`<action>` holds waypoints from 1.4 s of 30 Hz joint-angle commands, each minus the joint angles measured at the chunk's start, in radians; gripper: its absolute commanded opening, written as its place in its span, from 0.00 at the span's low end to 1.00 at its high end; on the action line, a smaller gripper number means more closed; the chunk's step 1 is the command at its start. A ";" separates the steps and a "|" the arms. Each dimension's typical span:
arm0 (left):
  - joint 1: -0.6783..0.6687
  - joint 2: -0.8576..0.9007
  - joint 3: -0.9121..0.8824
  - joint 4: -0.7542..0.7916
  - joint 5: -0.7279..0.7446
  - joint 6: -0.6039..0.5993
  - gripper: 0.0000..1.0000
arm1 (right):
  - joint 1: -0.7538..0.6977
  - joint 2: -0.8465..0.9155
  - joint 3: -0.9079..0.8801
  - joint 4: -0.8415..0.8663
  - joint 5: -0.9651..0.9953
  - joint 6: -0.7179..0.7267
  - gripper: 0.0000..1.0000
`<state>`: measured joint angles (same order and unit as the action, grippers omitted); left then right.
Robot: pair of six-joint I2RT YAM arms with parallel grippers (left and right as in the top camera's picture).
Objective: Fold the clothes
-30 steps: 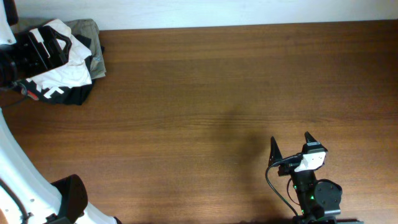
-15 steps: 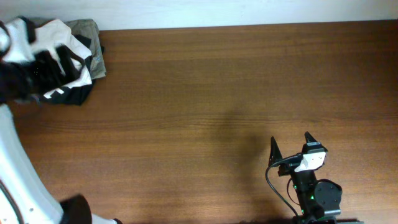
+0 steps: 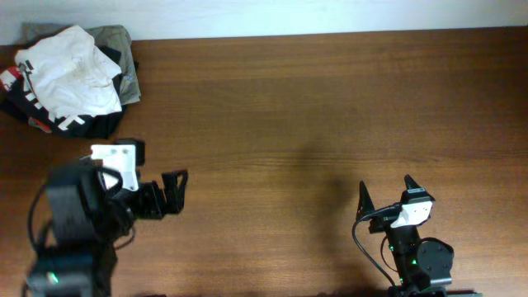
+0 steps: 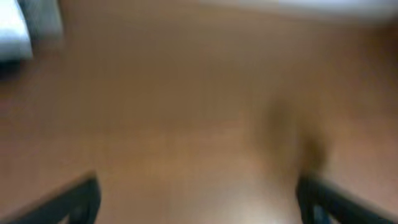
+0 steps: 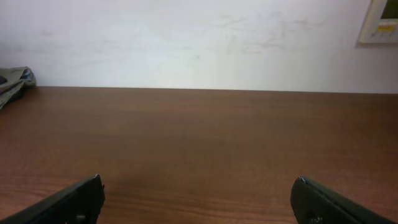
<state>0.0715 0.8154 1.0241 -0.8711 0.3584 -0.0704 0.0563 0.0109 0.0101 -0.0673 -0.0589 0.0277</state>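
Observation:
The clothes, a crumpled white T-shirt (image 3: pixel 70 70), lie on top of a pile at the table's far left corner. In the blurred left wrist view only a pale smear (image 4: pixel 12 31) shows at the top left, too unclear to name. My left gripper (image 3: pixel 177 192) hovers over bare wood well in front of the pile, open and empty; in its own view (image 4: pixel 199 205) both fingers stand far apart. My right gripper (image 3: pixel 385 183) rests near the front right edge, also open with nothing in it, and its wrist view (image 5: pixel 199 202) shows only wood between the fingers.
Under the shirt lies a black garment with white letters (image 3: pixel 58 122), and an olive-grey garment (image 3: pixel 115 41) sits behind it, its edge also at the left of the right wrist view (image 5: pixel 12 81). A white wall (image 5: pixel 199 37) runs behind the brown wooden table (image 3: pixel 313 107).
My left arm has pulled away from the pile and swung toward the front left of the table, uncovering the white shirt. The right arm has not moved.

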 commanded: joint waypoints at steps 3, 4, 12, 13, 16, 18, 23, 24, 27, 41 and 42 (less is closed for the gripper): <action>-0.036 -0.361 -0.463 0.520 -0.010 0.018 0.99 | 0.009 -0.007 -0.005 -0.008 0.011 0.011 0.99; -0.036 -0.397 -0.509 0.528 -0.010 0.018 0.99 | 0.009 -0.007 -0.005 -0.008 0.011 0.011 0.99; -0.058 -0.584 -0.871 0.949 -0.140 0.018 0.99 | 0.009 -0.007 -0.005 -0.008 0.011 0.011 0.99; -0.068 -0.616 -0.916 1.007 -0.169 0.018 0.99 | 0.009 -0.007 -0.005 -0.008 0.011 0.011 0.99; -0.076 -0.692 -0.982 1.054 -0.230 0.018 0.99 | 0.009 -0.007 -0.005 -0.008 0.011 0.011 0.99; -0.076 -0.750 -1.017 1.045 -0.285 0.018 0.99 | 0.009 -0.007 -0.005 -0.008 0.011 0.011 0.99; -0.076 -0.811 -1.016 0.880 -0.383 0.019 0.99 | 0.009 -0.007 -0.005 -0.008 0.011 0.011 0.99; -0.075 -0.811 -1.016 0.838 -0.381 0.027 0.99 | 0.009 -0.007 -0.005 -0.008 0.011 0.011 0.99; -0.076 -0.811 -1.016 0.789 -0.354 0.110 0.99 | 0.009 -0.007 -0.005 -0.008 0.011 0.011 0.99; -0.076 -0.810 -1.015 0.788 -0.355 0.163 0.99 | 0.009 -0.007 -0.005 -0.008 0.011 0.011 0.98; -0.076 -0.810 -1.015 0.788 -0.355 0.163 0.99 | 0.009 -0.007 -0.005 -0.008 0.011 0.011 0.99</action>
<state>0.0002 0.0128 0.0139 -0.0795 0.0101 0.0715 0.0570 0.0109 0.0101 -0.0685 -0.0525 0.0273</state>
